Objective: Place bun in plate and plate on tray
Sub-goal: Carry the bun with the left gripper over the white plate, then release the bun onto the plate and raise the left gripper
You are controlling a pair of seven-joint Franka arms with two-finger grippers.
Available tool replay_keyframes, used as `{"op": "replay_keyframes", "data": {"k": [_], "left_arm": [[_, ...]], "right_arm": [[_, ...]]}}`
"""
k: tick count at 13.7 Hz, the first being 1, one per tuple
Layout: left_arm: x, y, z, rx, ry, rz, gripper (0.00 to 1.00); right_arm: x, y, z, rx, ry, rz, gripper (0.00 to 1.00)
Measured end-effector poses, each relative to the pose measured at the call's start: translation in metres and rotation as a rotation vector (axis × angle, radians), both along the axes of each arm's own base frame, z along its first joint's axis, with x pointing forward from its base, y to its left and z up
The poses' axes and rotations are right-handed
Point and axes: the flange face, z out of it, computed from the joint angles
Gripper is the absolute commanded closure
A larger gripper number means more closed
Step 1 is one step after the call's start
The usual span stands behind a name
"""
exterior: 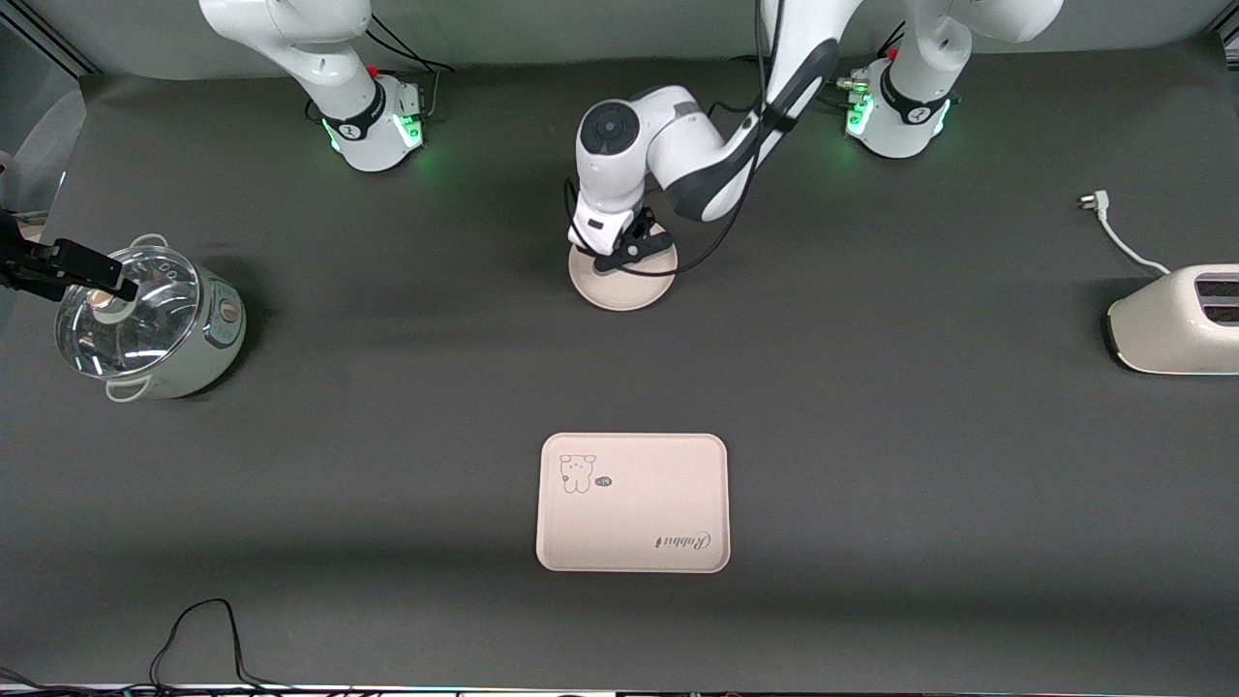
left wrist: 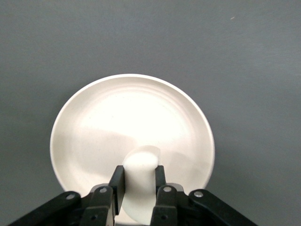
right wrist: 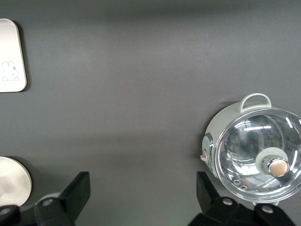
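Release of small off-white half-round bun (left wrist: 139, 176), pinched in left end effector (left wrist: 139, 181) over round cream plate (left wrist: 94, 136), six o'clock rim: lower first. Right end effector (right wrist: 141, 197) agape, waiting.

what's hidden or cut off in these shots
- Bun: the left wrist view shows it between the left pincer's fingers over the plate; its lower part is hidden. In the front view the arm covers it.
- Plate: in the front view the arm hides part of its rim.
- Toaster: cut off by the front view's edge.
- Right pincer: open beside the pot; only its fingertips show in the right wrist view.
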Motion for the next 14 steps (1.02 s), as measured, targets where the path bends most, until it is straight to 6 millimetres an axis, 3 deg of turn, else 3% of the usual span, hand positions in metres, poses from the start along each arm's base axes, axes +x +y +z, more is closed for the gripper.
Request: {"op": "replay_keyframes", "data": {"k": [1, 2, 5, 8, 11, 14], "left_arm": [[0.002, 0.003, -0.012, 0.017, 0.004, -0.003, 0.08], [0.003, 0.005, -0.019, 0.029, 0.003, -0.008, 0.0], [0.003, 0.006, -0.024, 0.041, 0.0, -0.019, 0.0], [0.008, 0.007, -0.011, 0.064, 0.004, -0.016, 0.0], [0.035, 0.023, 0.041, 0.097, -0.015, 0.016, 0.0], [0.095, 0.07, 0.119, 0.143, -0.04, 0.059, 0.0]], "right_arm": [[0.002, 0.001, -0.003, 0.0, 0.006, 0.003, 0.0], [0.004, 0.003, -0.007, 0.001, 0.013, 0.006, 0.0], [0.012, 0.009, -0.026, 0.001, 0.046, 0.017, 0.0], [0.019, 0.009, -0.039, 0.001, 0.063, 0.017, 0.0], [0.022, 0.019, -0.04, 0.0, 0.062, 0.034, 0.0], [0.026, 0.042, -0.048, -0.001, 0.075, 0.073, 0.0]]}}
